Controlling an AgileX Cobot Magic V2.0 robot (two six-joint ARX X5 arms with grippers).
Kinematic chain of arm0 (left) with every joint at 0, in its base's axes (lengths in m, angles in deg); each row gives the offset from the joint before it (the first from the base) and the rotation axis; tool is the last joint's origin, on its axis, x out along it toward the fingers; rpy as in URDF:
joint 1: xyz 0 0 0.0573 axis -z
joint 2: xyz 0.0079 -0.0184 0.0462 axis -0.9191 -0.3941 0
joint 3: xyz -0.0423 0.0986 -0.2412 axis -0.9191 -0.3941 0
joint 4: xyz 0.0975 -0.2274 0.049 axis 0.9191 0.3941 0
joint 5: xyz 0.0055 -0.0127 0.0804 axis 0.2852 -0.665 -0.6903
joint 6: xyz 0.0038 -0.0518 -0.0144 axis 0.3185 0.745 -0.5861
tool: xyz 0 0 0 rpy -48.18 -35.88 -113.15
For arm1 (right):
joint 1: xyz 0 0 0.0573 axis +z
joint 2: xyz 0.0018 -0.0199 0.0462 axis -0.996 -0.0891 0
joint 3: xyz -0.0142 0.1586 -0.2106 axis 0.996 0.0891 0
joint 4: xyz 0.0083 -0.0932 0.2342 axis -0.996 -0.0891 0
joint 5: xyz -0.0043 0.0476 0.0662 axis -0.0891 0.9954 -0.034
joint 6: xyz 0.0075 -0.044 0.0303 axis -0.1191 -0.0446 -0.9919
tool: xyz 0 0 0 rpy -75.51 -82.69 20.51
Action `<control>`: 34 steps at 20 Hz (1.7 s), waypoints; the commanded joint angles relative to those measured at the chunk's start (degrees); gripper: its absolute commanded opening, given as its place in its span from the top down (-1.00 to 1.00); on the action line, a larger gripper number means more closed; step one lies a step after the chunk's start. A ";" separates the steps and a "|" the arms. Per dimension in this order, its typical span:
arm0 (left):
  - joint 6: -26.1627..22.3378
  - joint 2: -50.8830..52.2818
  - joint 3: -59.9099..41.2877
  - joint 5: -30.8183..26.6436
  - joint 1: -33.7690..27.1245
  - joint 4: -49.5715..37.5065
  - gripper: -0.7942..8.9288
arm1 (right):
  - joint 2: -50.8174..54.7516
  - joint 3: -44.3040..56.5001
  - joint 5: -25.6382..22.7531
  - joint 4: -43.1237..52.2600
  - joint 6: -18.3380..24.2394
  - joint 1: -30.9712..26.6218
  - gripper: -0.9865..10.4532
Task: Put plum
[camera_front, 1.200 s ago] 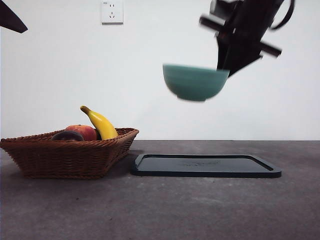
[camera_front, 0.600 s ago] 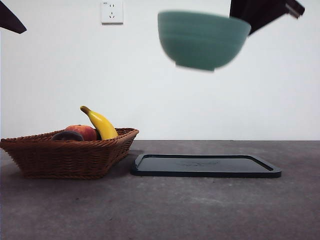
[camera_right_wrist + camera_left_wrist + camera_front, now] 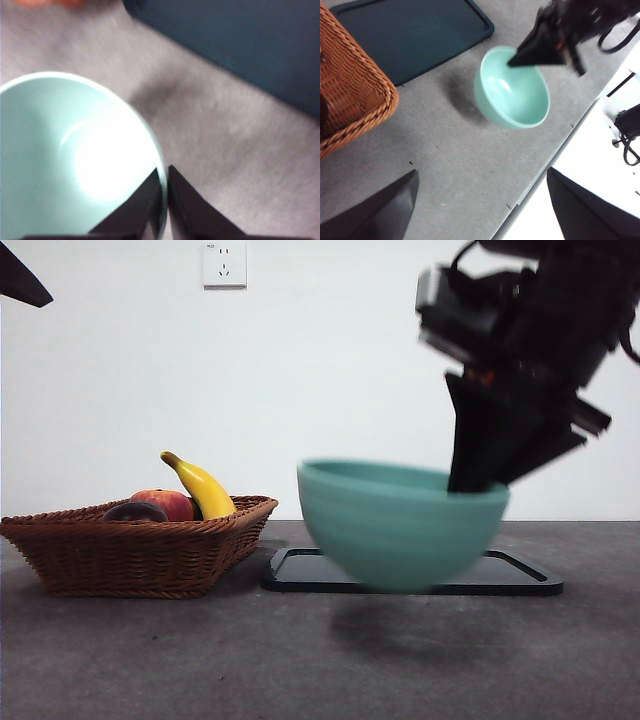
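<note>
Reaching down from the upper right of the frame, the right end effector (image 3: 478,485) pinched the teal bowl's (image 3: 400,525) rim above the bench (image 3: 150,660); the left end effector (image 3: 480,210) gaped wide.

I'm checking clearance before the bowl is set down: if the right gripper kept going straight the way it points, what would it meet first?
The right gripper, shut on the rim of the round teal bowl, points down. The grey table looks first, beside the flat black tray, though depth is unclear.
</note>
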 commanded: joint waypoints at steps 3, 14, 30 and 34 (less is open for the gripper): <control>-0.87 -0.33 0.79 0.35 0.20 -0.39 0.00 | -3.78 1.68 -0.17 3.28 -0.87 0.46 0.81; -0.87 -0.33 0.79 0.35 0.20 -0.26 0.00 | -6.88 1.92 -0.15 4.17 -0.90 0.90 0.80; -0.90 -0.33 0.79 0.33 0.20 0.31 0.00 | 6.27 -2.25 -1.25 -2.27 -2.05 1.14 0.52; -0.90 -0.33 0.79 0.33 0.20 0.59 0.00 | 15.32 -4.07 0.44 -6.99 -0.79 1.14 0.52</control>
